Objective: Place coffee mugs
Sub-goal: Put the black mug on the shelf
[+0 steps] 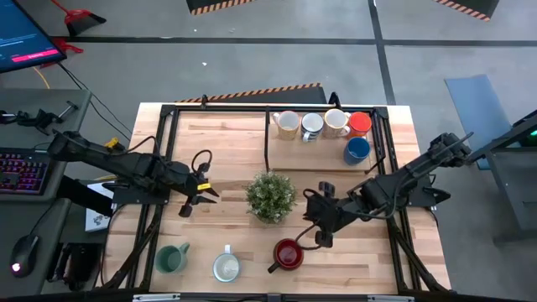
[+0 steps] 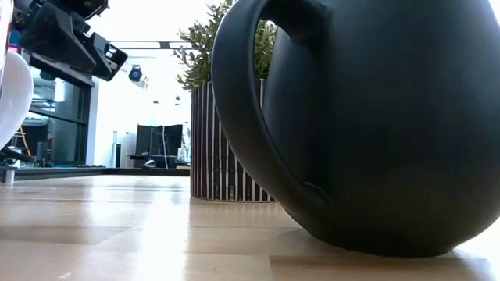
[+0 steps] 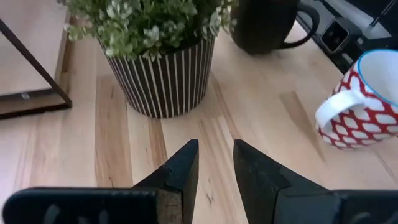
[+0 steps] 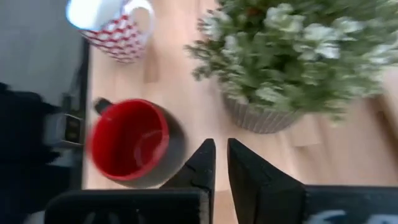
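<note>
Overhead camera sees the whole table (image 1: pixel 210 138); the low one sits against a dark mug (image 2: pixel 375 125); both wrist cameras share the plant (image 3: pixel 155 37).

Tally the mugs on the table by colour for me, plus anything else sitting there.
Cream ceramic mugs: 2
White mug: 1
Orange mug: 1
Blue mug: 1
Green mug: 1
White mug patterned in red, pale inside: 1
Black mug, red inside: 1
Potted plant in striped pot: 1
Total: 8 mugs, 9 things
</note>
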Tool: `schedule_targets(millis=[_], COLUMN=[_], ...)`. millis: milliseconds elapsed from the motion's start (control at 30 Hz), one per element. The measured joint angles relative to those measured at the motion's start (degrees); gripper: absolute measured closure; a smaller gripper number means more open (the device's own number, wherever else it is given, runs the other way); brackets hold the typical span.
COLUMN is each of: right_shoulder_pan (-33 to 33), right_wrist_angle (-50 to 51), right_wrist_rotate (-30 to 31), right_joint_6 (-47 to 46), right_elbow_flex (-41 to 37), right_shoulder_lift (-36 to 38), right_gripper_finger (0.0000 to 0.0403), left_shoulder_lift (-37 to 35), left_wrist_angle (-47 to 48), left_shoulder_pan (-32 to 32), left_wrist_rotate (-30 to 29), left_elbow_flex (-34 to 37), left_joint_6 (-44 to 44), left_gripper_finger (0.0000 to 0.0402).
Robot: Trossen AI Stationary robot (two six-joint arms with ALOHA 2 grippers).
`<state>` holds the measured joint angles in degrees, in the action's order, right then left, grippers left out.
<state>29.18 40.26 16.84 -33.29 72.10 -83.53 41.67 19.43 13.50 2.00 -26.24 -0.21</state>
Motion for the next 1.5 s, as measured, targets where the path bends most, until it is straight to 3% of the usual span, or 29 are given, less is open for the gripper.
schedule_targets(millis=[133, 333, 533, 833, 1200, 1500], right_shoulder_pan=[-1.1, -2.1, -2.0, -2.0, -1.3, -1.3], right_wrist_angle=[-3.7, -5.8, -5.8, -9.0, -12.2, -12.1], right_wrist_rotate=[-6.4, -13.3, -14.5, -15.2, -16.1, -13.7], right_joint_6=[-0.7, -0.3, -2.5, -2.8, -2.7, -2.7], right_elbow_flex=[0.0, 0.0, 0.0, 0.0, 0.0, 0.0], right_shoulder_lift=[-3.0, -8.3, -11.4, -13.4, -15.4, -18.0], right_gripper_finger=[0.0354, 0.0280, 0.0240, 0.0235, 0.0236, 0.0236], left_shoulder_lift=[0.0, 0.0, 0.0, 0.8, 0.8, 1.3], left_wrist_angle=[0.2, 0.2, 0.2, -1.5, -17.7, -17.5], left_shoulder_pan=[0.0, 0.0, 0.0, 0.0, 0.1, 0.1], left_wrist_rotate=[0.0, 0.0, 0.0, 0.0, 2.8, 2.8], left_elbow_flex=[0.0, 0.0, 0.0, 0.0, 8.7, 8.9], left_joint_6=[-0.1, -1.0, -2.7, -0.7, -3.3, -3.3], left_gripper_finger=[0.0312, 0.0312, 0.0312, 0.0312, 0.0312, 0.0312])
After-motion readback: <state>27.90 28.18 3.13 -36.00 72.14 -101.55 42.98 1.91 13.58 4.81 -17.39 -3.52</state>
